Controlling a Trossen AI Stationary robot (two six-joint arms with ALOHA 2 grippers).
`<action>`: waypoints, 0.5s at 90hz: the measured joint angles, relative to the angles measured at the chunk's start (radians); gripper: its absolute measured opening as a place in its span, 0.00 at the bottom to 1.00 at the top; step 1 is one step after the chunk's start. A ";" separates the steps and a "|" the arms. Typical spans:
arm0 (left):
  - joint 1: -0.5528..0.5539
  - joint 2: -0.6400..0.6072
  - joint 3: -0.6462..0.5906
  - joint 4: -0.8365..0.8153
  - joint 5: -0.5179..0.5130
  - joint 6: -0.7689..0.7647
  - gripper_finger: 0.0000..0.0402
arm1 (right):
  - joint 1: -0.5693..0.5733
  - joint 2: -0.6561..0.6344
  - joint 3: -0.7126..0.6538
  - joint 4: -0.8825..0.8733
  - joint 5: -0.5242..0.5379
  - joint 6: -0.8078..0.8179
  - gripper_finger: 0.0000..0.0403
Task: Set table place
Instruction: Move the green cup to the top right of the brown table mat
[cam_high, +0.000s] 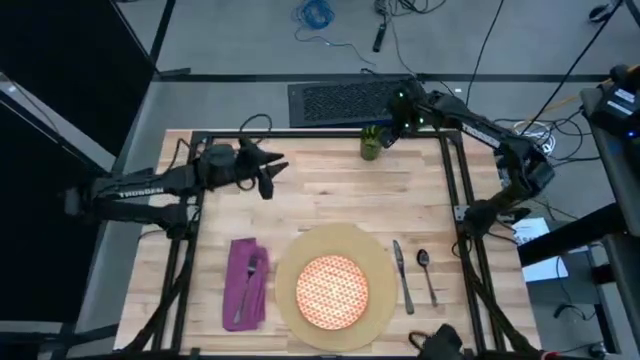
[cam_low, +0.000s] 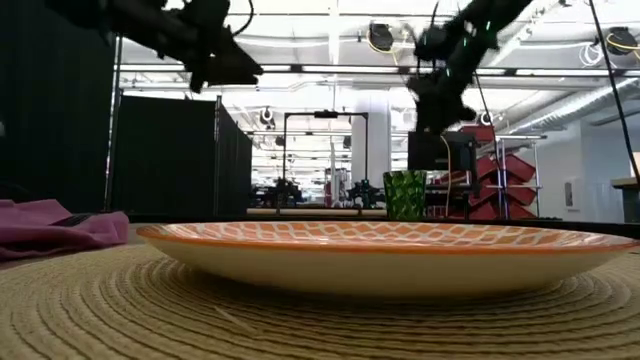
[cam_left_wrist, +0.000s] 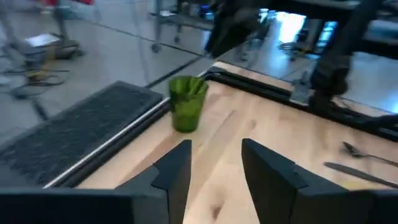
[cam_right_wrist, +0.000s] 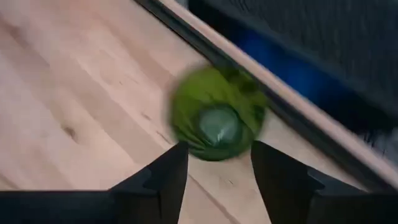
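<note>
Closest to me on the wood surface (cam_high: 330, 190) is the big round tan mat (cam_high: 285, 270). The orange-and-white plate (cam_high: 333, 290) sits in the middle of it. Left of the mat lies the purple napkin (cam_high: 247, 283) with a metal fork (cam_high: 246, 285) on top. Right of the mat, just off its edge, lie a knife (cam_high: 402, 275) and then a spoon (cam_high: 426, 273), side by side but not touching.

Farther back, my left gripper (cam_high: 268, 170) hangs over the far left part of the surface. Its fingers (cam_left_wrist: 177, 171) are spread apart and hold nothing. I can read white letters on that arm, "TROSSEN", but they are small.

At the far edge stands the small green cup (cam_high: 371, 143), upright and right next to the black frame (cam_high: 455, 170). My right gripper (cam_high: 393, 130) is above it, pointing down at it. Its fingers (cam_right_wrist: 165, 180) are apart, one on each side of the cup's rim from above, and I cannot see them touching it.

Past the far edge, a black mat (cam_high: 345, 100) lies on the floor.
</note>
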 joint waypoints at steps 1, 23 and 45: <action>0.010 0.000 0.000 0.000 0.008 0.004 0.32 | -0.005 0.007 0.000 0.003 -0.009 0.002 0.40; 0.160 0.003 0.000 -0.010 0.160 0.085 0.32 | -0.015 0.117 0.000 0.093 -0.059 0.041 0.40; 0.280 0.010 0.001 -0.014 0.337 0.130 0.32 | -0.009 0.193 0.000 0.135 -0.054 0.081 0.40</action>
